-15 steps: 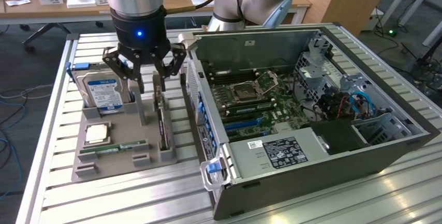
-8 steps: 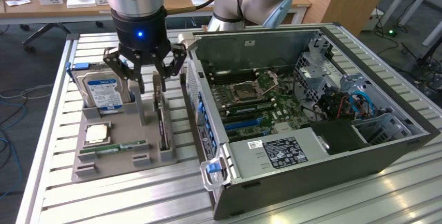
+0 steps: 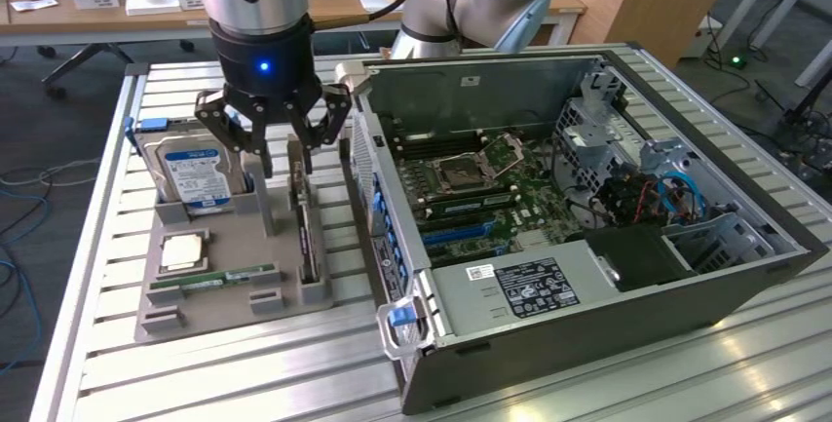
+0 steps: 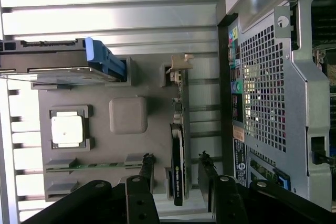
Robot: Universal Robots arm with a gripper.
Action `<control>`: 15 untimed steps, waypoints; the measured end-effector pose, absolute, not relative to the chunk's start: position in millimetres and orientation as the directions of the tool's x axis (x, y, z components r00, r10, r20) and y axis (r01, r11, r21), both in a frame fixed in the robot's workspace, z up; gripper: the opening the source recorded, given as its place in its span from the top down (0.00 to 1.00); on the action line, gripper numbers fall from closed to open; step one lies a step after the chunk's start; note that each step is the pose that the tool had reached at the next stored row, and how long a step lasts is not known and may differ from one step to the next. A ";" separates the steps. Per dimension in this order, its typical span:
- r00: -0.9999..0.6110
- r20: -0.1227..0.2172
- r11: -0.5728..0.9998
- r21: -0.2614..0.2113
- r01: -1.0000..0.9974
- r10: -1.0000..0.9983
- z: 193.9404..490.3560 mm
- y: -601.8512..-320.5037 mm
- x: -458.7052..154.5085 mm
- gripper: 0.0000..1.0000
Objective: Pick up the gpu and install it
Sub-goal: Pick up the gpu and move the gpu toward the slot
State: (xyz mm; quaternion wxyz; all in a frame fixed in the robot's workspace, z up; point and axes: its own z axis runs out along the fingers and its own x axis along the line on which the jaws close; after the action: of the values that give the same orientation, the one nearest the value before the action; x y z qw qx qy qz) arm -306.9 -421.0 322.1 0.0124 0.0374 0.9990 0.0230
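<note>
**End effector (image 3: 288, 157) over the grey parts tray (image 3: 208, 310) on the table (image 3: 234, 373).** The jaws stand partly open and hold nothing. In the wrist view, its fingers (image 4: 148, 163) flank the gpu (image 4: 178, 169) without touching it. The gpu stands on edge in a tray slot. In the exterior view it lies at 9 o'clock of the open computer case (image 3: 586, 344) and at 3 o'clock of the hard drive (image 3: 195, 173).

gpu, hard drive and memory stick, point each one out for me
gpu (image 4: 177, 163): wrist view, on its black upturned edge.
hard drive (image 3: 195, 176): exterior view, on its blue-white label.
memory stick (image 3: 214, 277): exterior view, middle of the green board.
</note>
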 end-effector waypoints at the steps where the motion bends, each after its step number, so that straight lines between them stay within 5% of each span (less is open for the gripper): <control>1: -0.997 -0.023 0.996 0.047 0.074 0.075 322.1 -421.0 -306.9 0.53; 15: -0.997 -0.023 0.996 0.047 0.074 0.075 317.6 -421.0 -306.9 0.53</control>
State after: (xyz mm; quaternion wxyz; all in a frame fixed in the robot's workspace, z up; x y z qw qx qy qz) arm -306.9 -421.0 317.6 0.0125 0.0374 0.9990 0.0230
